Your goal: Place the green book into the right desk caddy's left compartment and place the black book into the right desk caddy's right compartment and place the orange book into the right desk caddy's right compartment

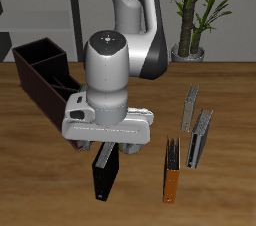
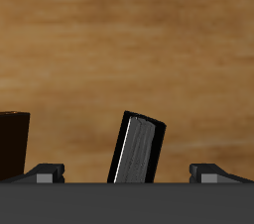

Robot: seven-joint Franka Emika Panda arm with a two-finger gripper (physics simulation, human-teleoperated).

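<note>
Black book [image 1: 104, 175] upright near the table's front edge, gripper [image 1: 107, 148] right over its top, fingers spread either side, nothing pinched. Wooden table [image 1: 225, 185], potted plant [image 1: 195, 10] behind. Orange book [image 1: 172, 173] close by, two grey books [image 1: 196, 122] beyond; left desk caddy [image 1: 40, 75] farther back

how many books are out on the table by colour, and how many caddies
black book: 1
orange book: 1
grey books: 2
desk caddy: 1
Total: 5 things; no green book shows in either view.
</note>
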